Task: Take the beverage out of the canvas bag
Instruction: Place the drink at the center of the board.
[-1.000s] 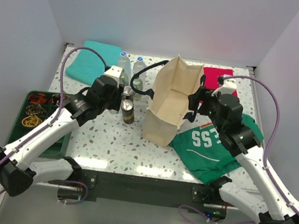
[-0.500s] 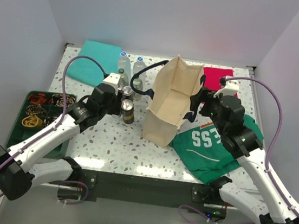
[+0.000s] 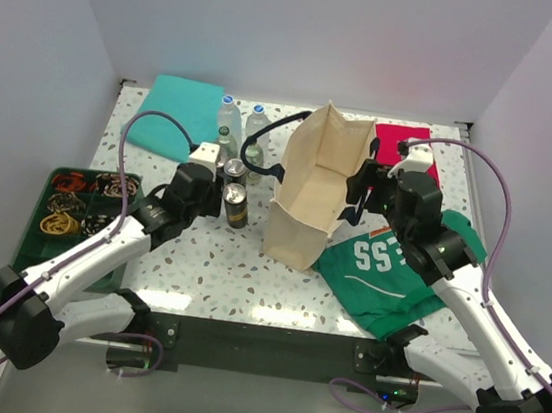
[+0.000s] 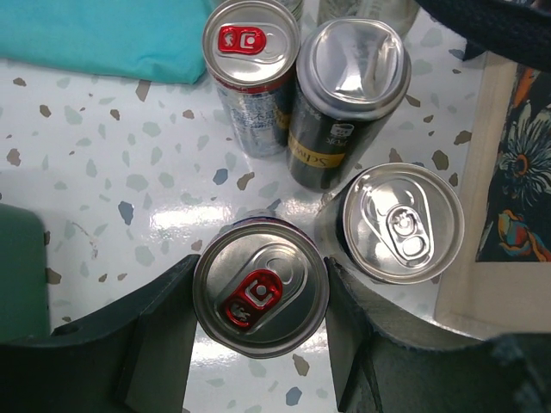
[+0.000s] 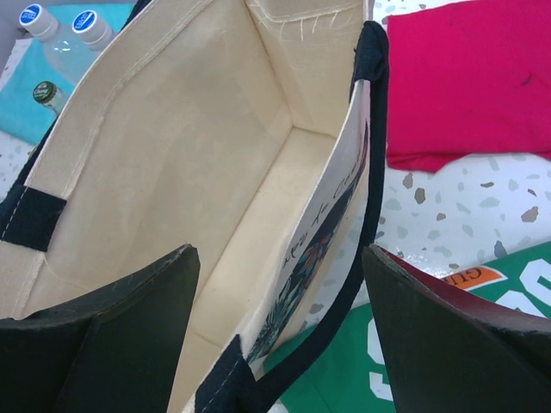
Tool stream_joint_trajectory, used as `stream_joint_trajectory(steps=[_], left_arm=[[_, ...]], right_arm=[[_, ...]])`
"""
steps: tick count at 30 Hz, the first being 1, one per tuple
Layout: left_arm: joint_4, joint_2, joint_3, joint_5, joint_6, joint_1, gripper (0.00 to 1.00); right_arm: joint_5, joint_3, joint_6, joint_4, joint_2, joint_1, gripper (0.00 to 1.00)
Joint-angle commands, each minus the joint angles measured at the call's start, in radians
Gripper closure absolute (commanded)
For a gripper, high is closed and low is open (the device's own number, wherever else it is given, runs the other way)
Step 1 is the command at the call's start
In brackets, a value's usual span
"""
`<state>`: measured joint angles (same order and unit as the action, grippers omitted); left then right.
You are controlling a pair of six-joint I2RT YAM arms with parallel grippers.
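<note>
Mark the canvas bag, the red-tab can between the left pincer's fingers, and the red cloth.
canvas bag (image 5: 181,163): right wrist view, inner wall.
red-tab can (image 4: 261,292): left wrist view, lid centre.
red cloth (image 5: 465,77): right wrist view, fabric middle.

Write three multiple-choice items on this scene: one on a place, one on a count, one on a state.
1. The red cloth lies: A. right of the canvas bag, toward the far edge; B. inside it; C. on the tray.
2. How many cans show in the left wrist view? A. two; B. six; C. four.
3. The canvas bag is: A. folded flat; B. upright, mouth open; C. tipped on its side.
Answers: 1 A, the top view shows it beside the bag; 2 C, four lids show; 3 B, the right wrist view looks down into its open interior.
</note>
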<state>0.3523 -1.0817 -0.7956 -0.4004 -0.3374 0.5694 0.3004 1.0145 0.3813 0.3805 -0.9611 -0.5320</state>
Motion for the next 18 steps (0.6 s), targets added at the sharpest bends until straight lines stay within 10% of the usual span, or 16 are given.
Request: stream_joint_trajectory(steps=[1, 18], left_arm=[[-0.156, 0.008, 0.013, -0.083, -0.029, -0.019, 1.00], [-0.252, -0.099, 0.019, 0.012, -0.043, -0.052, 1.00]], right_arm=[[0.011, -0.002, 0.005, -0.041, -0.001, 0.000, 0.19], [0.017, -0.008, 0.011, -0.041, -0.014, -0.002, 0.18]])
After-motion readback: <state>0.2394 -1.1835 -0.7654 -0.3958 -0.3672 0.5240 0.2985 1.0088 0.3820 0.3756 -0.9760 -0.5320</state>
